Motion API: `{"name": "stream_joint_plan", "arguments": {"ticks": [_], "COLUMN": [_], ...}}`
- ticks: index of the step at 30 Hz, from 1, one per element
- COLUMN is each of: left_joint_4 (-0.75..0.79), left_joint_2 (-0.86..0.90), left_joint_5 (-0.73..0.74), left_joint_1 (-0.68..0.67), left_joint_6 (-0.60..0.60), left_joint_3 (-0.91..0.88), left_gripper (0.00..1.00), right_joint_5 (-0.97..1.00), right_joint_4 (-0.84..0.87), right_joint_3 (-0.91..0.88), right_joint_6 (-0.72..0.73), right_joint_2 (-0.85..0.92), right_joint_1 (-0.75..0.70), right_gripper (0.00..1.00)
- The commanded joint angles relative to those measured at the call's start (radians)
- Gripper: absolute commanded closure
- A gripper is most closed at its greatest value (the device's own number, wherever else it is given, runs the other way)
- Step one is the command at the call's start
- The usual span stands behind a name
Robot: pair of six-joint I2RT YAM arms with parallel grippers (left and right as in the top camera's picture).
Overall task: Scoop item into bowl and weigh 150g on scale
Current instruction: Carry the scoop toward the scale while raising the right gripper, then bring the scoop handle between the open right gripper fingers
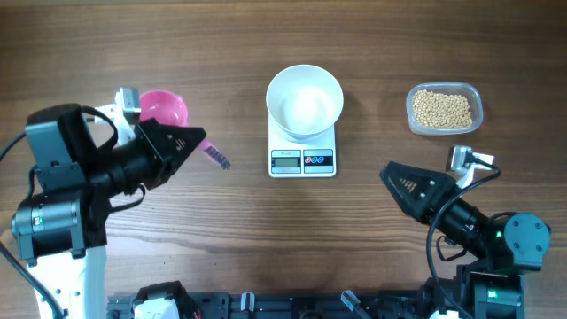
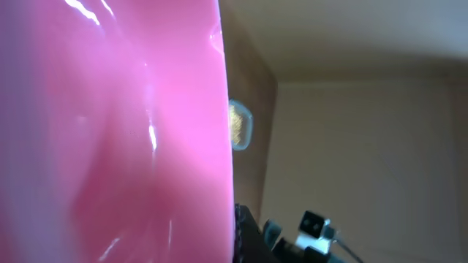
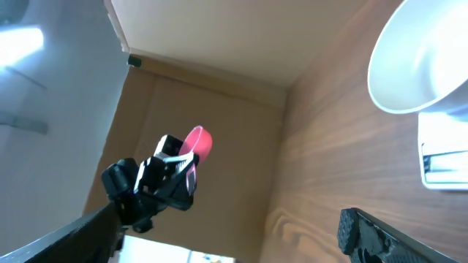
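Your left fingers (image 1: pixel 184 142) grip the pink scoop (image 1: pixel 164 108) near the tabletop's (image 1: pixel 230 239) left edge; your right fingers (image 1: pixel 405 182) stand wide open, empty

A pink scoop (image 1: pixel 165 108) above the wooden table's (image 1: pixel 221 239) left; clear plastic container (image 1: pixel 479 112) far right.

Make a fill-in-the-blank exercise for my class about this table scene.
1. The white bowl sits on the ___.
2. The beans lie in a clear ___.
3. The left gripper is shut on the ___ scoop.
4. The right gripper stands ___.
Missing words: scale; container; pink; open.
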Motion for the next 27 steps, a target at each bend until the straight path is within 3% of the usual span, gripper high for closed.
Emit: {"name": "stream_joint_plan", "arguments": {"ticks": [1,2,4,9,15,27], "left_joint_4": [0.085,0.11,0.149,0.23,0.409,0.675], "left_joint_2": [0.003,0.005,0.013,0.055,0.174,0.32], "left_joint_5": [0.025,0.02,-0.009,-0.104,-0.105,-0.082], "left_joint_1": [-0.066,-0.091,-0.139,-0.279,-0.465,-0.627], "left_joint_6": [-0.123,-0.14,-0.173,-0.276,-0.37,-0.538], "left_joint_3": [-0.003,-0.003,-0.003,-0.003,-0.003,-0.003], "left_gripper": [0.96,0.96,0.96,0.96,0.96,0.96], "right_joint_5": [-0.027,-0.027,-0.031,-0.061,-0.08,-0.135], "right_joint_4": [0.006,0.006,0.006,0.006,0.006,0.131], "right_joint_3": [0.021,0.021,0.021,0.021,0.021,0.021], "right_joint_6": [0.13,0.155,0.189,0.245,0.33,0.547], "right_joint_2": [0.004,0.004,0.004,0.004,0.004,0.004], "right_joint_1": [0.002,0.002,0.002,0.002,0.002,0.002], "right_gripper": [0.05,0.12,0.16,0.16,0.15,0.17]}}
